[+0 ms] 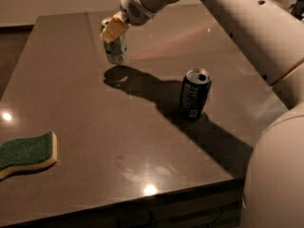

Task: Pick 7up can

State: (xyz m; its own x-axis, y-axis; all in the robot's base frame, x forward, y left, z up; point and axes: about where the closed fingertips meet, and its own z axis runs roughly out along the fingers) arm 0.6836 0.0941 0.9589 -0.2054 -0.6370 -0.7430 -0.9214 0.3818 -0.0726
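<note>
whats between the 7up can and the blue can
Camera view: only bare table, crossed by the arm's shadow, up to the blue can. The pincer grips the 7up can at its top.

From high beside the arm, the camera overlooks the table; end effector grips 7up can far-left.

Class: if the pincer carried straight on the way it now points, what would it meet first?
The pincer, over the far side of the table, points down-left onto the 7up can, which it seems to grip; beyond the can, likely the table itself, though depth is unclear.
</note>
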